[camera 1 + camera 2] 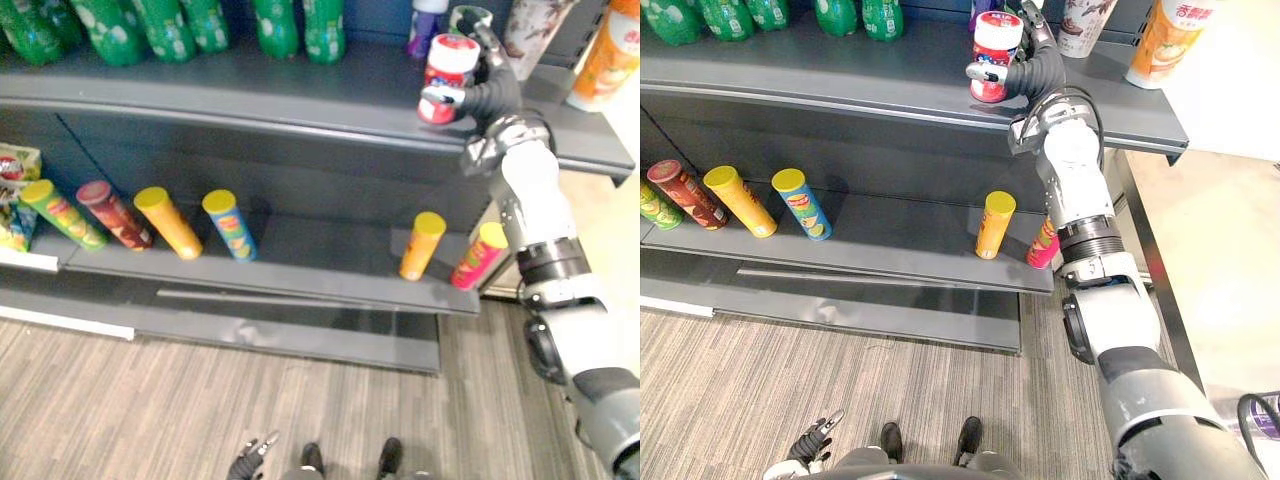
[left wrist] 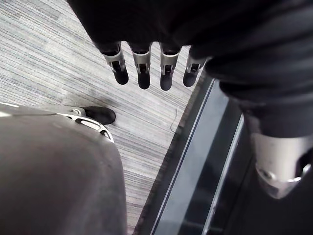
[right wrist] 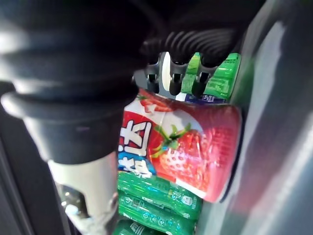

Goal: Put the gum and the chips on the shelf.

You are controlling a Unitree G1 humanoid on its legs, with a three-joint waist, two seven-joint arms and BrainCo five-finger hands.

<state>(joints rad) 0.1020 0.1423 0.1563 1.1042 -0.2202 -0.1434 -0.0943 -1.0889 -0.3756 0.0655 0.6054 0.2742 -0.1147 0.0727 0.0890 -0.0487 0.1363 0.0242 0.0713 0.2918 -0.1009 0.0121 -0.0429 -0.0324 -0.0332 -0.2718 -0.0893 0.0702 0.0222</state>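
Observation:
A red gum canister with a white cap and a strawberry label is upright on the upper shelf, near its front edge. My right hand is opening around it, thumb in front and fingers behind. Whether its base rests on the shelf is unclear. On the lower shelf a yellow chips can and a pink-and-yellow chips can stand at the right end. My left hand hangs low over the floor, fingers relaxed and holding nothing.
Several more chips cans stand in a row along the lower shelf's left half. Green bottles line the back of the upper shelf. Cups, one of them orange, stand at its right end. Striped carpet lies in front.

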